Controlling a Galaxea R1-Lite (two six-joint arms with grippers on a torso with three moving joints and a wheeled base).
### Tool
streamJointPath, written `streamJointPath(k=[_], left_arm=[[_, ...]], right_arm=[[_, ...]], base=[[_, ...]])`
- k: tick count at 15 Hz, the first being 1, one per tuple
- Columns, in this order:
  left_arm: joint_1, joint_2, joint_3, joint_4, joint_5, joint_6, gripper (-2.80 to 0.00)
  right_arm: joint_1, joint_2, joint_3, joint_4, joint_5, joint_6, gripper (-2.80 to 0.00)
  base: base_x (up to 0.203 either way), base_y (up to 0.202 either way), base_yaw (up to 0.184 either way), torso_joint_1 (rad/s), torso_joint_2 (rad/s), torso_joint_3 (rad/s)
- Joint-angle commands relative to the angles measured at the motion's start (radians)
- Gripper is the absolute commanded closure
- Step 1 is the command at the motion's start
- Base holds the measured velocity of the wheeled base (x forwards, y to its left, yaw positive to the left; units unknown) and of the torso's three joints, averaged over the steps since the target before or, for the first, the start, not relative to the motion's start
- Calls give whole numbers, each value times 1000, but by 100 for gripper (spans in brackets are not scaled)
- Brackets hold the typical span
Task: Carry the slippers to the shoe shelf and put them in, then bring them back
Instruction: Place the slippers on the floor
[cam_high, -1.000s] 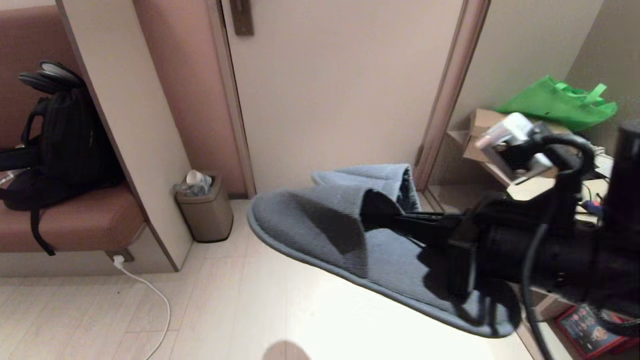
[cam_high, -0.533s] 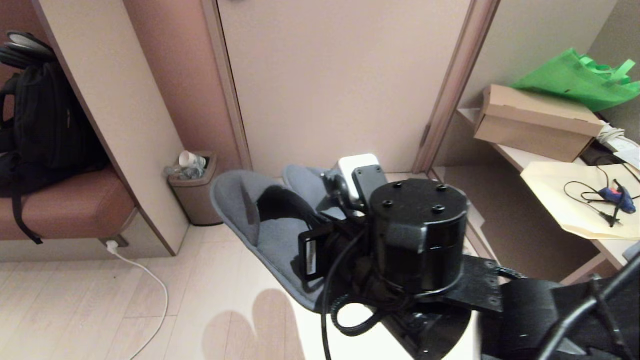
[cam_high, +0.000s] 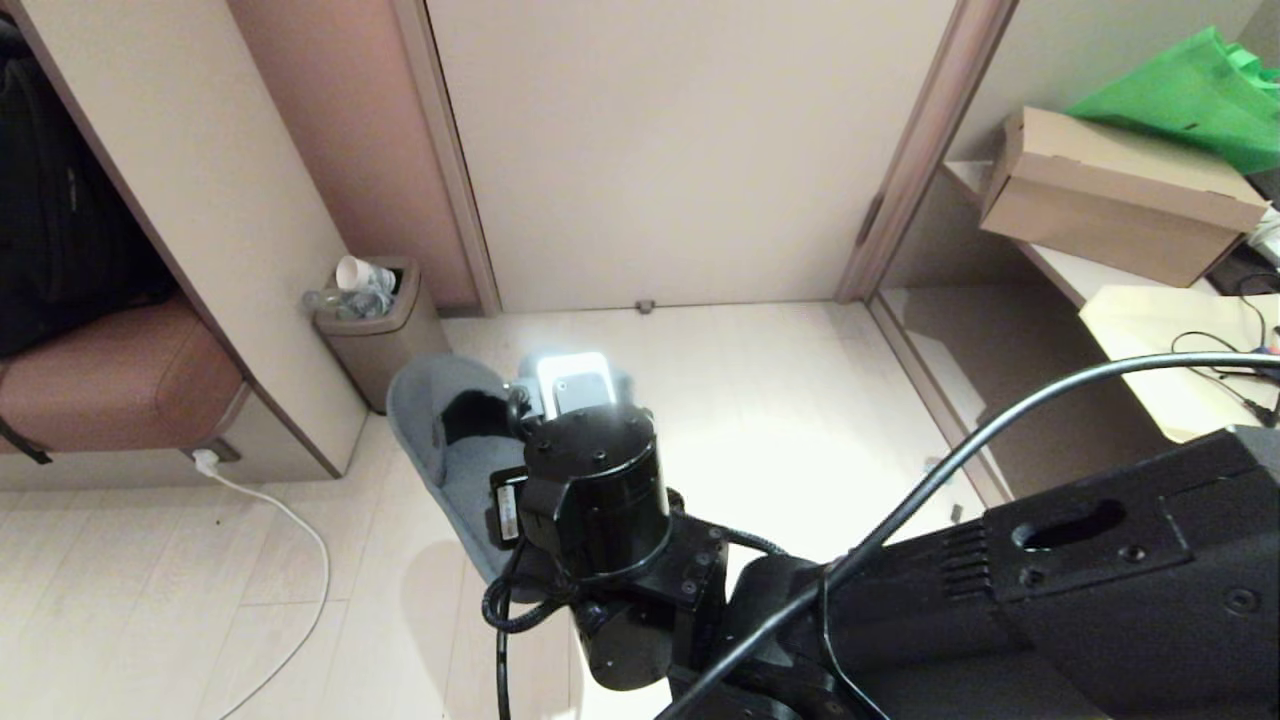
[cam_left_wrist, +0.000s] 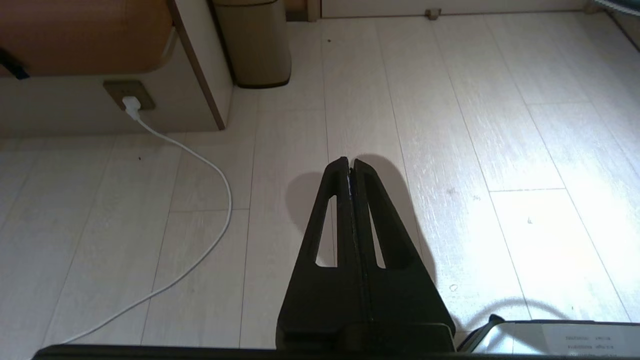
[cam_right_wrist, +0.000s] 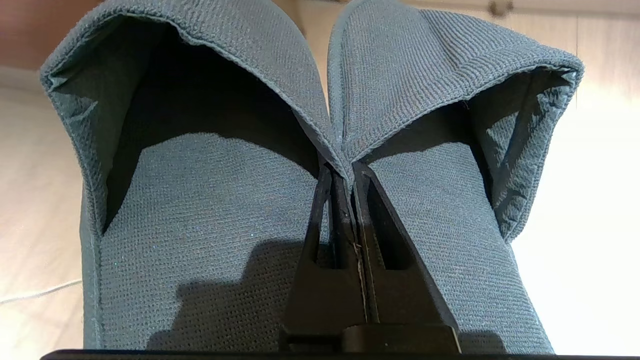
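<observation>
Slippers (cam_right_wrist: 320, 165) were both in your right gripper (cam_right_wrist: 350, 167) at this moment, pinched together by the inner edges of their uppers, where the two shoes touched side by side. The gripper's two halves were pressed together on that fabric, with no gap showing between them. In the head view the pair (cam_high: 440, 440) hung at centre left of the frame, above the pale floor (cam_high: 800, 400) and near the small bin (cam_high: 375, 330); most of the further slipper was hidden behind the arm.

You could not see the low shoe shelf in any view, so I would judge the task as mid-carry. Whether this was the trip out or the trip back, the views did not settle, and setting the pair down was clearly left to do.

Your left gripper (cam_left_wrist: 350, 165) was pressed together on nothing, pointing at bare floor, with a white cable (cam_left_wrist: 210, 165) off to its side.
</observation>
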Motion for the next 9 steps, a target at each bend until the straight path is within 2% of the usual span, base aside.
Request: streamJointPath(k=[1,9], left_arm=[[0,1,8,0,0,0,0],[0,1,8,0,0,0,0]], right_arm=[[-25,63,-61,-2,-3,-3,0],[-69,274,-370,4,-35,-110,0]], base=[[0,0,0,2,6,-207],[0,0,0,3,4,-195]])
